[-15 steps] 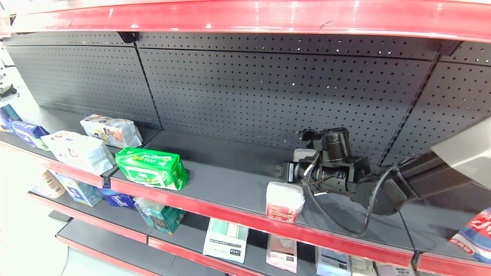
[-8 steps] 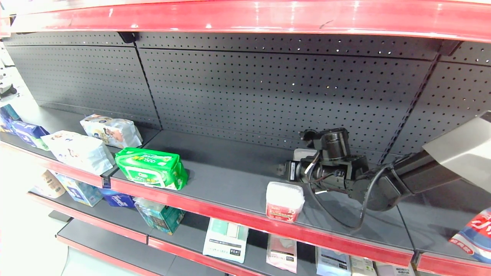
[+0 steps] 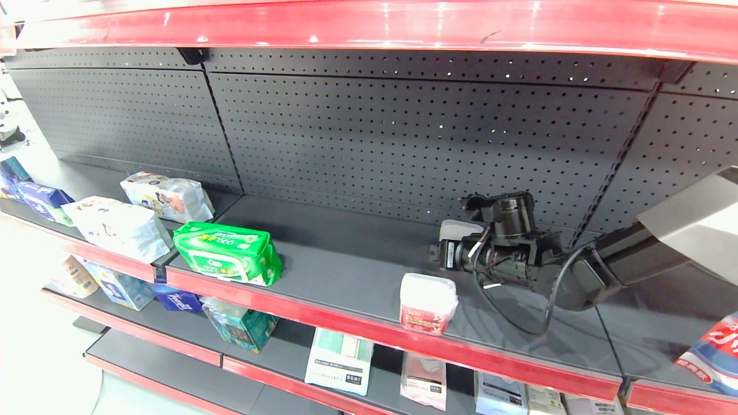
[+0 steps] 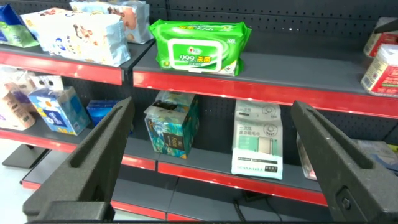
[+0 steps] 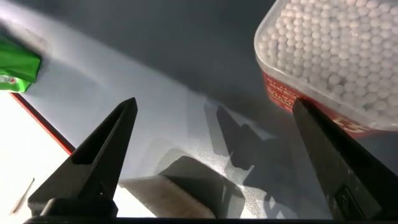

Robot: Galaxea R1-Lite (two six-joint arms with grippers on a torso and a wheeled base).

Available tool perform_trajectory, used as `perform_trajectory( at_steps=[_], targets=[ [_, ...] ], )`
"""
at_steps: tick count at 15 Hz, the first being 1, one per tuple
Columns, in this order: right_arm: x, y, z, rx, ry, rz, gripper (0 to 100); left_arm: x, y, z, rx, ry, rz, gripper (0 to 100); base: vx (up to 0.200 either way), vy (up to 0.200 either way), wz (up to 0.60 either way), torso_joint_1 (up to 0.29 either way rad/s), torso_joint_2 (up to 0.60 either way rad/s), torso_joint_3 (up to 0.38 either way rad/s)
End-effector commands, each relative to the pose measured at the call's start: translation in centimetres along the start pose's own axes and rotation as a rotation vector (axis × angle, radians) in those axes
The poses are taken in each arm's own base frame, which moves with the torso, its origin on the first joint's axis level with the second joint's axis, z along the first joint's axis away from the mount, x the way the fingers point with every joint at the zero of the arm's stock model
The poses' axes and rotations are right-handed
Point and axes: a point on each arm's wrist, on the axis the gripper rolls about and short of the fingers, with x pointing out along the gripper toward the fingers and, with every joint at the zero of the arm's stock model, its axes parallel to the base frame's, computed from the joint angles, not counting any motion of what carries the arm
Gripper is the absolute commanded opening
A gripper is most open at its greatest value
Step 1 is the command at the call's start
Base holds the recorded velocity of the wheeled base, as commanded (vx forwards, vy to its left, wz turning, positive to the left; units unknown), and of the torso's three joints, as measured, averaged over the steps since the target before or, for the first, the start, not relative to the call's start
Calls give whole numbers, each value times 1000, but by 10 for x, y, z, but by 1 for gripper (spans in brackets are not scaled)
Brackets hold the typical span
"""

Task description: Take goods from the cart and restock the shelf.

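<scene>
The right gripper [image 5: 212, 106] hung wide open and empty over the shelf [image 3: 346, 271], with the swab box [image 3: 427, 301] standing just beside it, close to the red front lip [image 3: 323, 320]. A clean exit likely meant backing out without clipping the box off that edge. Bare deck lay toward the green wipes pack [image 3: 229, 252]. The left gripper [image 4: 211, 106], also spread and empty, faced the lower shelves

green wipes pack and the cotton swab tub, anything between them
Nothing: in the head view the shelf stretch between the green wipes pack and the cotton swab tub is bare.
</scene>
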Motion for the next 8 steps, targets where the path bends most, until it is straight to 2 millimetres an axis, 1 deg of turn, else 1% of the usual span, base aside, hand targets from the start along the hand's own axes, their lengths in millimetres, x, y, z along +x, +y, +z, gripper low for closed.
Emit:
perform_trajectory(
  at_steps=[1, 4, 6, 8],
  targets=[
    [0, 1, -1, -2, 4, 3, 100, 0, 0, 0, 0, 0, 1, 100, 0, 0, 0, 0, 0, 0],
    [-10, 1, -3, -14, 12, 5, 100, 0, 0, 0, 0, 0, 1, 100, 0, 0, 0, 0, 0, 0],
    [-25, -1, -6, -55, 27, 27, 100, 0, 0, 0, 0, 0, 1, 100, 0, 0, 0, 0, 0, 0],
    [-36, -7, 0, -81, 5, 15, 100, 0, 0, 0, 0, 0, -1, 100, 0, 0, 0, 0, 0, 0]
  ],
)
